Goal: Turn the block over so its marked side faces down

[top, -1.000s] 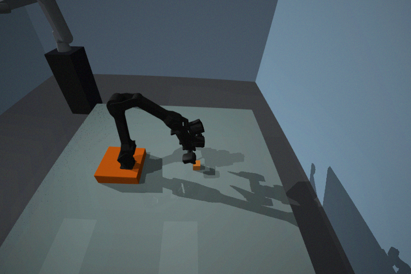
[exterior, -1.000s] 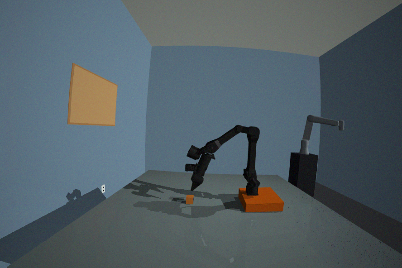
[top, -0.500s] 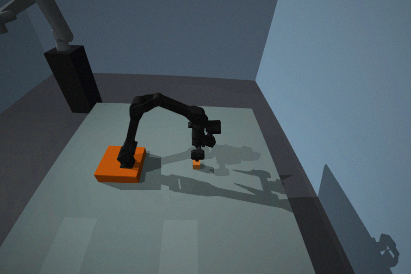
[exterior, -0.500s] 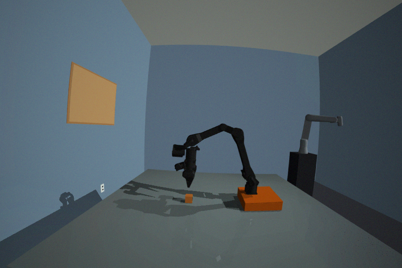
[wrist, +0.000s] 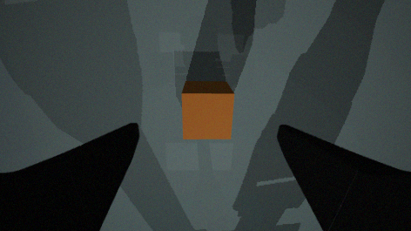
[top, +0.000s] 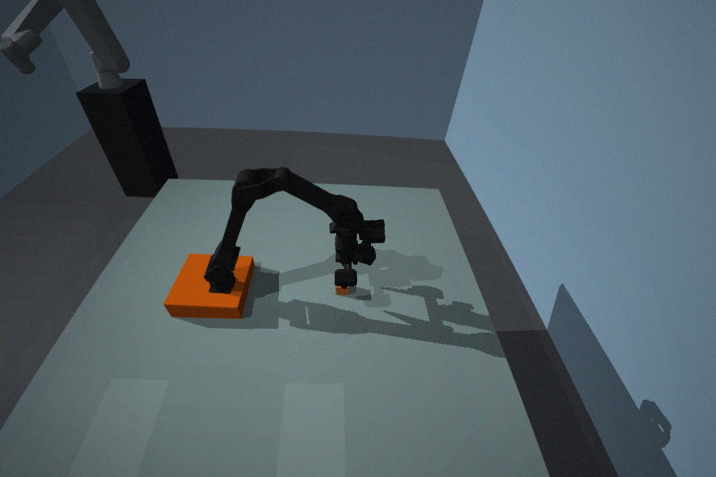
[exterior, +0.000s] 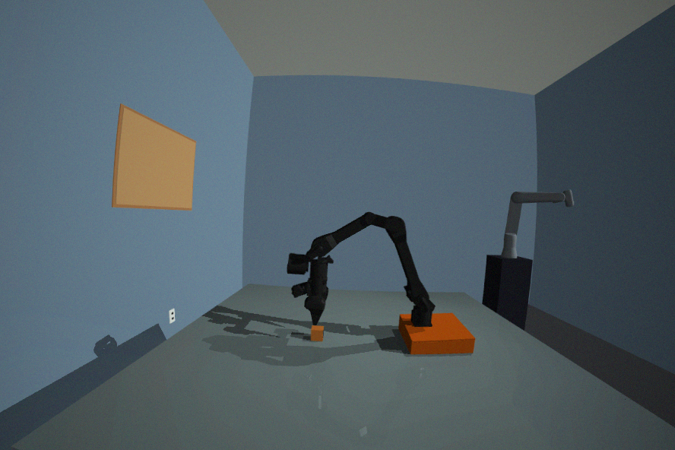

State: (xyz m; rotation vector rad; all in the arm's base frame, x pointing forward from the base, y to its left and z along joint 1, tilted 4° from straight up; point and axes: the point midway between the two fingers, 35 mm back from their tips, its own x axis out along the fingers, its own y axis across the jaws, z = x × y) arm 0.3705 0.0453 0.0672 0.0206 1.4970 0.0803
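Note:
A small orange block [top: 342, 290] [exterior: 316, 334] [wrist: 207, 116] rests flat on the pale grey-green table [top: 229, 354] [exterior: 454, 392]. In the wrist view its plain orange top and one dark side face show; no mark is visible on either. My gripper [wrist: 209, 130] points down just above the block and is open, with nothing between the fingers. In the wrist view one fingertip is to the left of the block and the other to the right, both apart from it. In the top view the gripper hides part of the block.
The black arm stands on an orange base slab [top: 201, 289] [exterior: 442, 346]. A second, grey arm [top: 97, 39] [exterior: 514, 217] stands on a dark pedestal [top: 111, 134] [exterior: 502, 286] beyond the table's edge. Arm shadows cross the table around the block.

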